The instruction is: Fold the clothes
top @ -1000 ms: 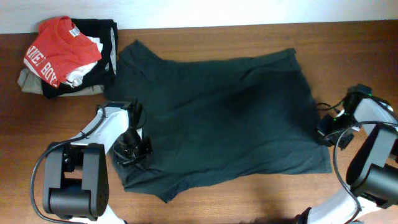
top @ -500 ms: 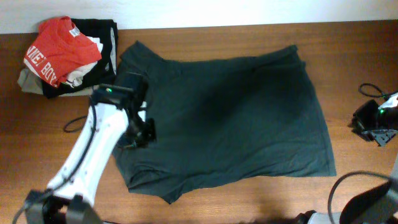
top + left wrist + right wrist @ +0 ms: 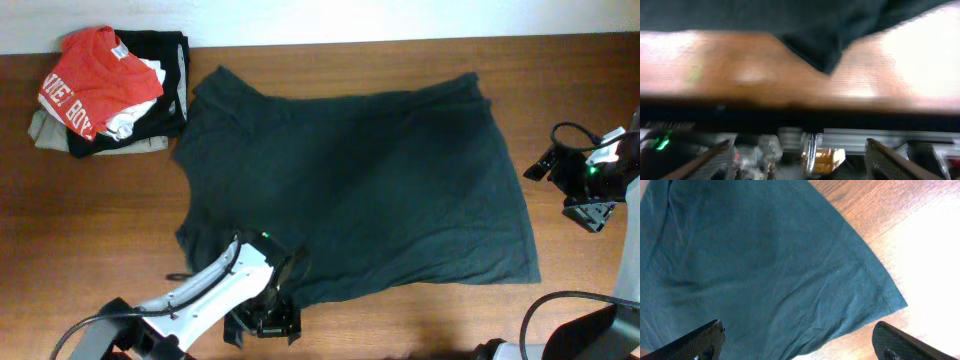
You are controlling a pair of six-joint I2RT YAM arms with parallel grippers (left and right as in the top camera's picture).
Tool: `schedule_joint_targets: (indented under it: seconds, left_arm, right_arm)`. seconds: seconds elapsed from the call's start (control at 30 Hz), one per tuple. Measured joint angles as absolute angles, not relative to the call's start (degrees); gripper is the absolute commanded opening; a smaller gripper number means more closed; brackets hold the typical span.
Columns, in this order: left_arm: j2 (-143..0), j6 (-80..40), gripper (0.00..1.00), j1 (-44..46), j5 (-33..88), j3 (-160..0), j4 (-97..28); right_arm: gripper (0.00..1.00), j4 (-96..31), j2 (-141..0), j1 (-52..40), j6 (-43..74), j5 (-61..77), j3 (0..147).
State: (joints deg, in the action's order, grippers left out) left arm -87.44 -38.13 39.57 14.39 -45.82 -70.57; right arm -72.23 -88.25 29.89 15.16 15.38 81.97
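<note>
The clothes, one dark navy-teal T-shirt point(image 3: 350, 190), lie spread flat across the middle of the wooden table point(image 3: 90, 210). My left gripper point(image 3: 265, 322) hovers at the shirt's front left hem near the table's front edge. In the blurred left wrist view its fingers point(image 3: 890, 160) stand wide apart and empty, with a shirt corner point(image 3: 825, 35) ahead. My right gripper point(image 3: 548, 165) sits just off the shirt's right edge. It is open point(image 3: 800, 345), and the shirt point(image 3: 755, 265) and its hem corner point(image 3: 897, 302) lie under it, untouched.
A pile of folded garments sits at the back left, with a red shirt point(image 3: 95, 85) on top of a black garment point(image 3: 165, 55). A black cable point(image 3: 572, 128) loops by the right arm. The left arm's links point(image 3: 190, 300) lie along the table's front edge.
Both grippers have gone from shut to open and let the shirt go. The left arm swung from the shirt's left edge to its front hem. The right gripper rose up away from the right edge.
</note>
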Motion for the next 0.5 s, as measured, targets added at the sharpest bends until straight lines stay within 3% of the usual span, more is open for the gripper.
schedule_joint_targets:
  seconds: [0.23,0.5]
  left_arm:
    - [-87.4,-42.0,0.99,33.6,16.4,-37.6,-55.6]
    - [-87.4,-41.1,0.96,29.5,14.1,-36.9,-54.6]
  right_arm:
    - [0.98,-72.4,-88.2,29.9,15.1,15.4,82.0]
    - [0.98,-72.6,-88.2,29.9,15.0,15.4,82.0]
